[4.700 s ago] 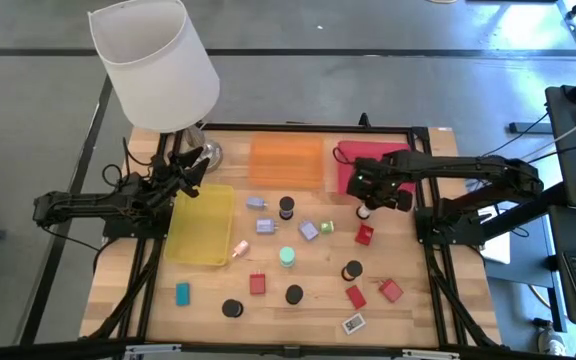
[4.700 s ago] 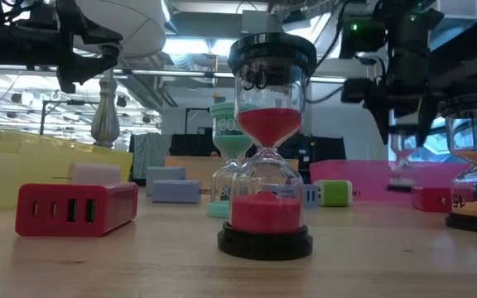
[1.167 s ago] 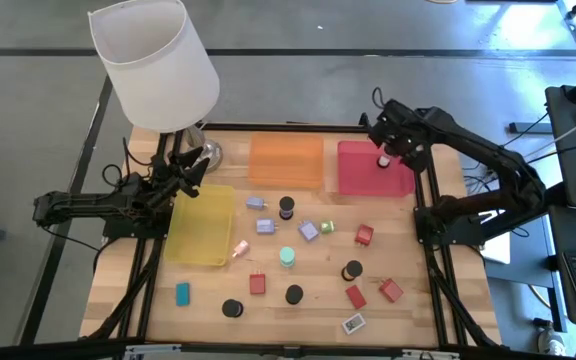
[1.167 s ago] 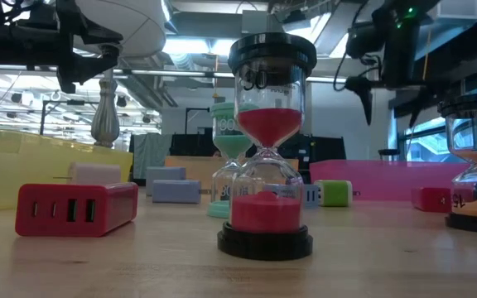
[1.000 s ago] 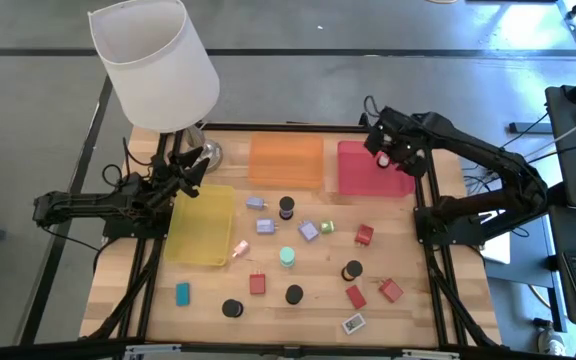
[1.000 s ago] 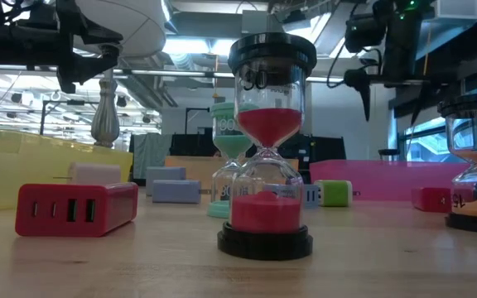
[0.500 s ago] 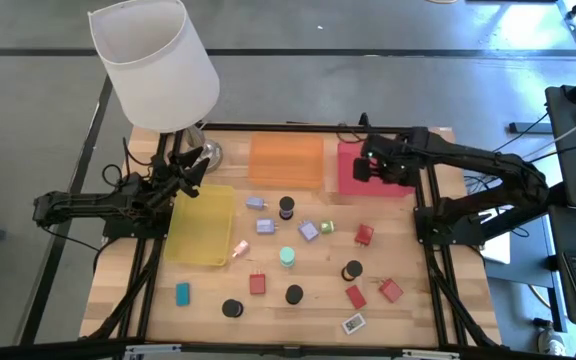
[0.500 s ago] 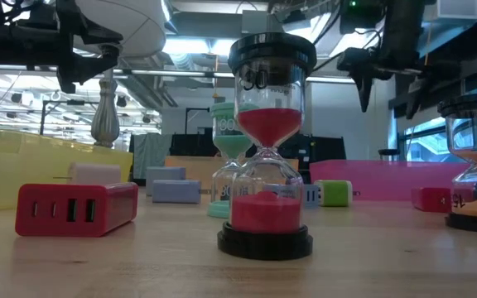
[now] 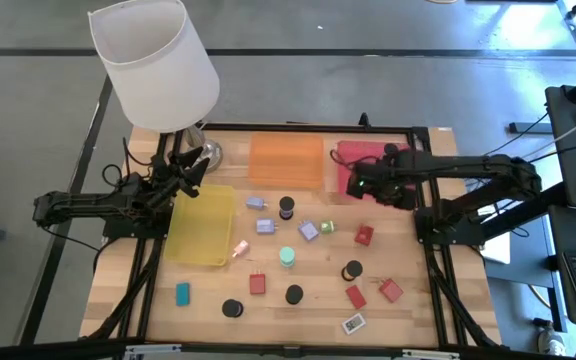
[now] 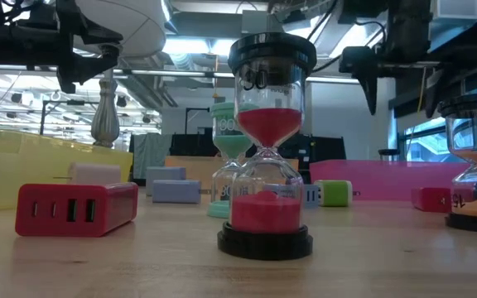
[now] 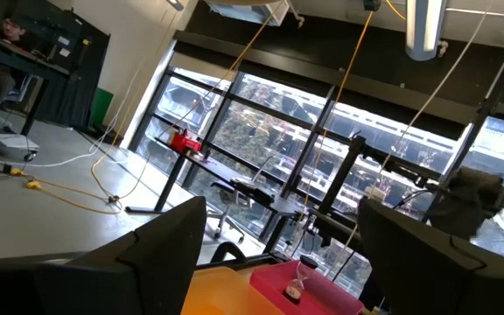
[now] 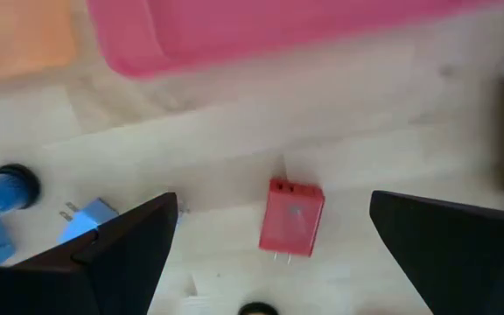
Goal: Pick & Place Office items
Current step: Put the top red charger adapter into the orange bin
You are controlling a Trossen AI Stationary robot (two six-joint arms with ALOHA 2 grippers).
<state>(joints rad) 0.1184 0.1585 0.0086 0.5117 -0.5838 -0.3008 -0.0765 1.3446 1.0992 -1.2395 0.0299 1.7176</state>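
Observation:
Small office items lie scattered on the wooden table: lavender blocks (image 9: 266, 226), a mint cylinder (image 9: 287, 256), black discs (image 9: 294, 294), red blocks (image 9: 355, 296) and a white tag (image 9: 353, 323). My right gripper (image 9: 361, 186) hangs open over the red tray's near left corner (image 9: 346, 188). It points down, and a red charger block (image 12: 293, 216) lies on the table below and ahead of its fingers. My left gripper (image 9: 194, 160) waits open above the yellow tray's far corner (image 9: 226, 190). A small hourglass (image 11: 298, 284) stands in the red tray.
An orange tray (image 9: 286, 160) lies between the yellow and red trays at the far side. A white-shaded lamp (image 9: 153, 65) stands at the far left corner. A red-sand hourglass (image 10: 265, 141) stands close to the low camera, with a red charger (image 10: 74, 209) beside it.
My right gripper has swung from over the red tray's far edge toward the table's near edge and a little left, and has turned to point down. It has stayed open. The hourglass stays in the red tray.

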